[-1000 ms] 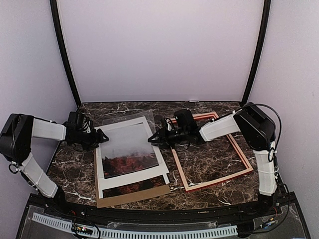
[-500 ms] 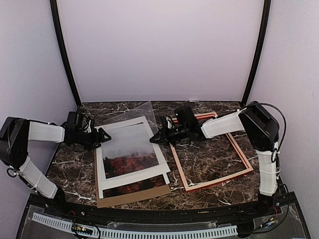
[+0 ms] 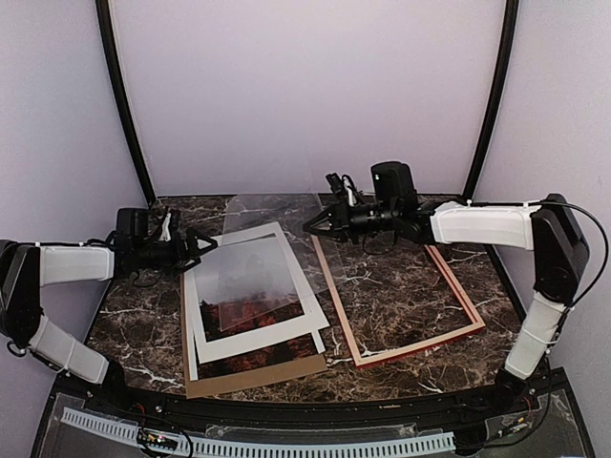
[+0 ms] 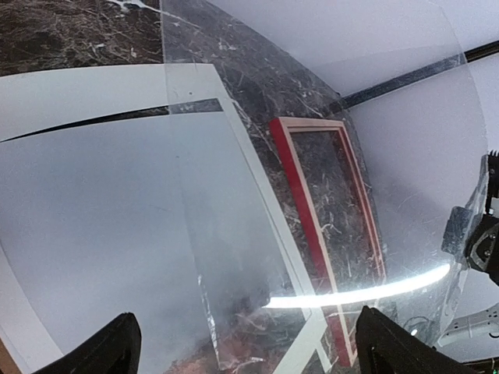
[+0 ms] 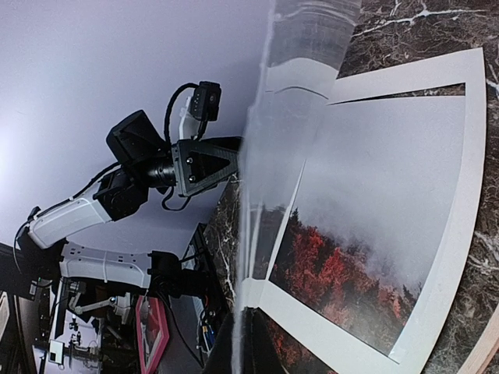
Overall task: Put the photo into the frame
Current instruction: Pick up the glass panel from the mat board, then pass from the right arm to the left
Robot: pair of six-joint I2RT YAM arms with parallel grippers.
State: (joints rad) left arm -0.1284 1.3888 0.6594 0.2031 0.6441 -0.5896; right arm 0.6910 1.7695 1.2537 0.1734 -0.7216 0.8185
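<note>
Top external view: right end effector point(image 3: 310, 227) is clamped on an edge of a clear sheet point(image 3: 272, 212), held slanted above the stack; left end effector point(image 3: 202, 250) has its fingers wide apart at the stack's left side, gripping nothing as far as can be seen; photo point(image 3: 243, 310) lies under the white mat point(image 3: 260, 337) on the brown backing board point(image 3: 253, 377), beside the frame point(image 3: 420, 345); frame lies empty on the worktop point(image 3: 143, 324); progress judged early; mat removal and photo insertion remain.
</note>
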